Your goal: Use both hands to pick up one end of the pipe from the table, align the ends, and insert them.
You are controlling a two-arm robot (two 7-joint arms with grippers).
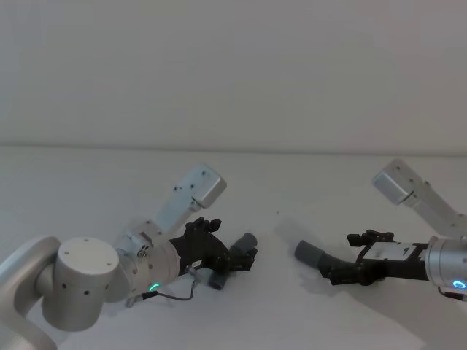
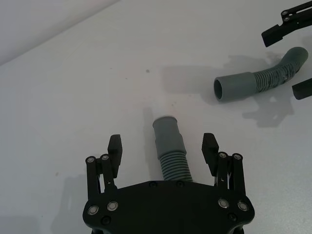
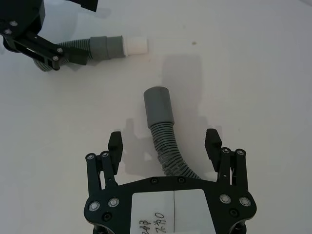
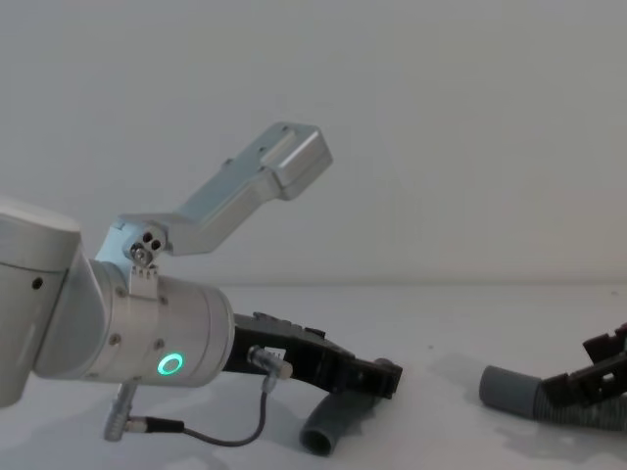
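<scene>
On the white table (image 1: 292, 197) I count two pipe pieces, one at each of my two grippers. Item one: the short elbow piece (image 2: 170, 153) lies at my left gripper (image 2: 163, 141), on the left half of the table. That gripper's two left fingers (image 2: 115, 148) are spread wide, one on either side of the piece, with a clear gap on both sides, so nothing is pinched. The elbow cuff (image 2: 167, 131) projects beyond the fingertips and the ribbed part runs back under the palm. Seen from the right wrist, this piece carries a whitish tip (image 3: 134, 45) past a grey cuff; I cannot tell whether that is the same end. Item two: the ribbed hose (image 3: 165, 146) lies at my right gripper (image 3: 163, 136), on the right half of the table. The two right fingers (image 3: 212, 144) also stand wide apart, flanking the ribbed body without touching it. The hose cuff (image 3: 158, 107), smooth and round, reaches out ahead of them. In the head view the two cuffs point roughly toward each other with bare table between them, apart and not joined. In the chest view my left arm (image 4: 147, 333), its green ring light (image 4: 171, 365) lit, is low over the table, and the elbow piece's open end rests on the surface beneath the gripper.
</scene>
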